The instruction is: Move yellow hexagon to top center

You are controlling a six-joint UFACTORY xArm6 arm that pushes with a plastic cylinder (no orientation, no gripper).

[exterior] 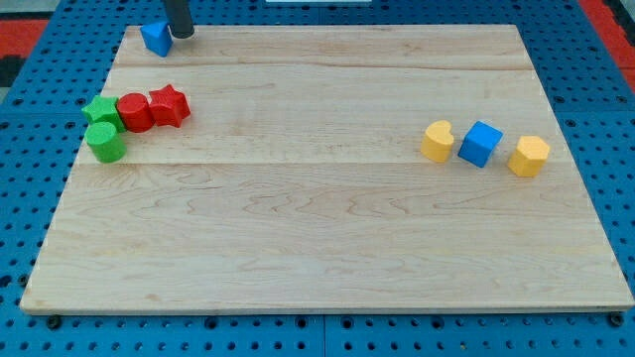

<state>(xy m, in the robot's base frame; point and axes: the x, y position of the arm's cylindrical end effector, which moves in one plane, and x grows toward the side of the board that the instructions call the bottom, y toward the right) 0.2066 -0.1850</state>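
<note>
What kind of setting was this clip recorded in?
Likely a robotics lab bench: a wooden board on blue perforated matting, small coloured blocks like the yellow hexagon, and my tip beside a blue block.

No readable text, labels or numbers anywhere.

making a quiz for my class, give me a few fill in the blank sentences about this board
My tip stands at the view's top left, right beside the ____ block.
The blue cube sits between two ____ blocks.
The yellow hexagon lies at the view's ____ side.
The red cylinder touches the red ____.

Missing words: blue; yellow; right; star
</note>
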